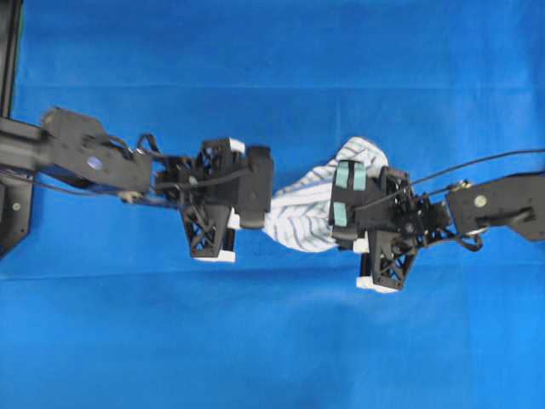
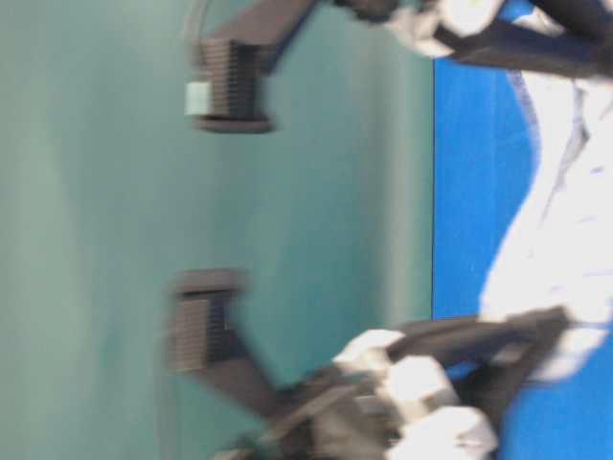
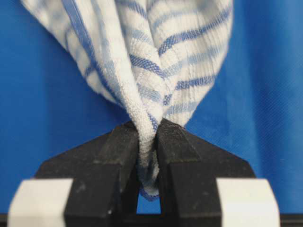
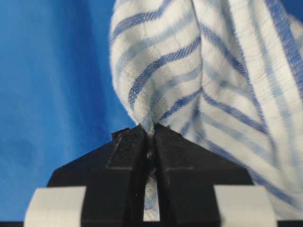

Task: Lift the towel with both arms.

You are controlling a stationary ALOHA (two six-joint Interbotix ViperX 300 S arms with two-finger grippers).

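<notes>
Both arms are pinching a striped towel [image 1: 298,209] above the blue surface [image 1: 272,341]: left end effector [image 3: 147,142] and right end effector [image 4: 148,137] clamping bunched folds. Soft, light cloth is sagging between them; opposite ends look the likeliest holds.

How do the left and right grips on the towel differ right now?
The left gripper pinches a thin twisted fold, its jaws nearly touching; the right gripper nips a thin edge, its jaws also nearly touching. Overhead, the left holds the towel's left end, the right its right end. Both are clamped on cloth.
</notes>
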